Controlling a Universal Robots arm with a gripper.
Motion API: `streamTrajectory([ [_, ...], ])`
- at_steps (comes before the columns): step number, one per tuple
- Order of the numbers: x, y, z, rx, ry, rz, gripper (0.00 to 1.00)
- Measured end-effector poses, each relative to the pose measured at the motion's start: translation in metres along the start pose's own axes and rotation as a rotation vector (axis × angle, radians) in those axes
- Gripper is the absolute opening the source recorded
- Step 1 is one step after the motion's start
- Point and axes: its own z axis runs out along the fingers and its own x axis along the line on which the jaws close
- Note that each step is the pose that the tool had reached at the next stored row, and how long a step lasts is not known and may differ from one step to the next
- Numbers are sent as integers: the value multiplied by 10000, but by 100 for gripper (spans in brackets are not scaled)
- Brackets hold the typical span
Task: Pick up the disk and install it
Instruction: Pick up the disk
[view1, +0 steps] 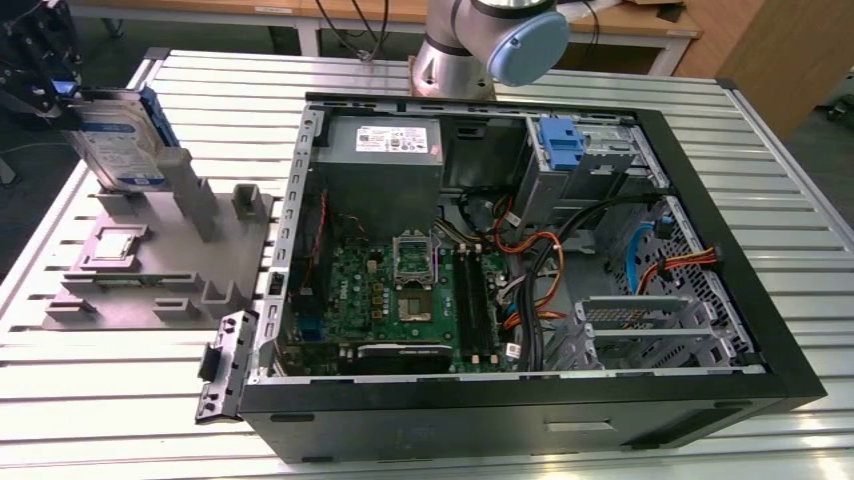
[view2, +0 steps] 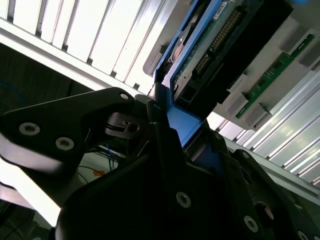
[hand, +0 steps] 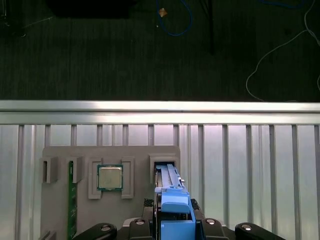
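Gripper (hand: 175, 223): jaws were clamped on the disk (view1: 118, 140).
Disk: held upright at the exterior view's far left, over the grey fixture (view1: 134, 250).
Fixture: a processor (hand: 109, 177) and a memory stick (hand: 72, 200) were seated in it.
Computer case (view1: 787, 350): laid open on the worktop (view1: 120, 400), right beside the fixture.

Silver-grey tubular arm (view1: 447, 55), pale blue round joint cap (view1: 530, 45), matte black pincer (view2: 182, 127) of rounded plate links, silver socket-head screws (view2: 29, 129) set in them
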Motion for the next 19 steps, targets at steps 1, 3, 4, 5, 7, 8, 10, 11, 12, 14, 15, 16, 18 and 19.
streamTrajectory([
  [1,-1,0,-7,-1,0,0,37],
  [3,-2,1,-25,0,0,0,37],
  [4,-3,1,-35,-1,0,0,37],
  [5,-3,2,-45,0,0,0,37],
  [7,-4,3,-66,0,0,0,37],
  [8,-5,3,-80,0,0,0,37],
  [10,-7,4,-105,-1,1,0,37],
  [11,-8,5,-115,-1,0,0,37],
  [12,-9,5,-125,0,1,0,37],
  [14,-10,6,-146,0,1,0,37],
  [15,-11,6,-155,0,0,0,37],
  [16,-11,6,-163,0,0,0,37],
  [18,-11,7,-167,2,-1,0,37],
  [19,-12,7,-169,0,0,0,37],
])
